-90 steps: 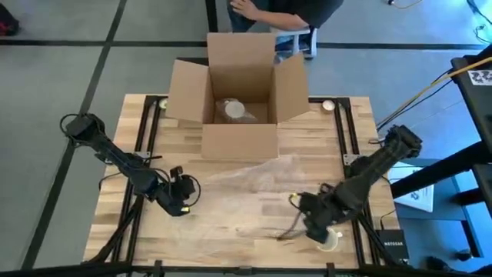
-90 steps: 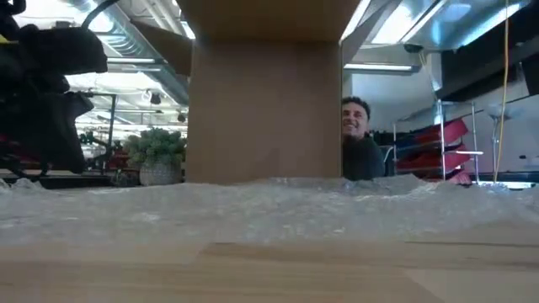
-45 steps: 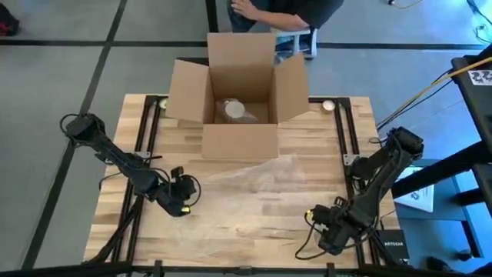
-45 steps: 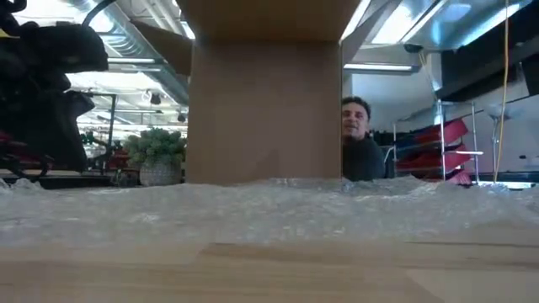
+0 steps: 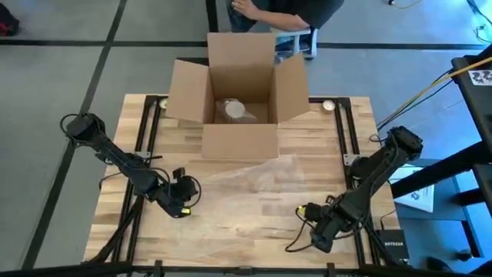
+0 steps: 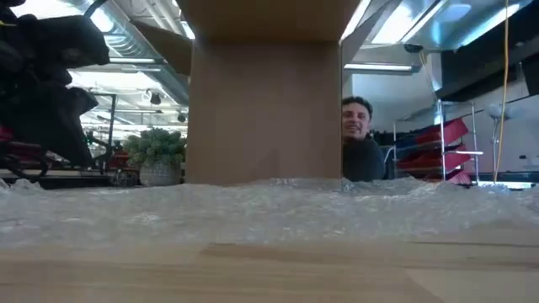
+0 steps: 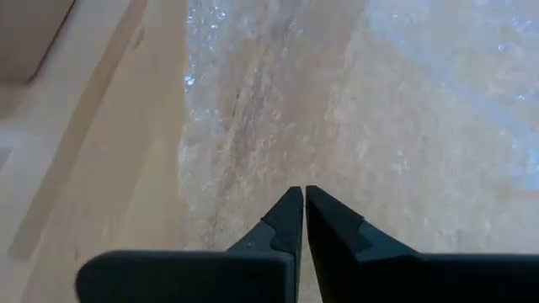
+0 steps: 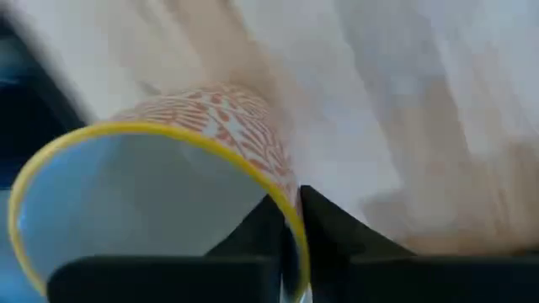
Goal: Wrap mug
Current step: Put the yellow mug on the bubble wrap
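Note:
A mug (image 8: 210,118) with a yellow rim, a red-patterned wall and a white inside fills the right wrist view. My right gripper (image 8: 293,195) is shut on it. In the high view that gripper (image 5: 319,231) is near the table's near right corner and covers the mug. A clear sheet of bubble wrap (image 5: 261,181) lies spread flat on the middle of the table. My left gripper (image 5: 184,206) waits shut over the sheet's left edge (image 7: 194,168) with nothing between its fingers. My right gripper pinches the mug's wall at the yellow rim (image 8: 285,195), one finger inside the mug and one finger (image 8: 333,220) outside. The mug's open mouth faces back toward the wrist. Whether the mug is clear of the table I cannot tell.
An open cardboard box (image 5: 240,96) stands at the table's far middle with a pale wrapped thing (image 5: 234,110) inside. A small round thing (image 5: 328,105) lies at the far right. A person (image 6: 358,139) is beyond the far edge. Bare wood lies along the near edge (image 5: 231,242).
My right gripper has swung toward the near right corner, over the mug that stood beside it, then drawn back a little toward the left. The mug no longer shows in the high view.

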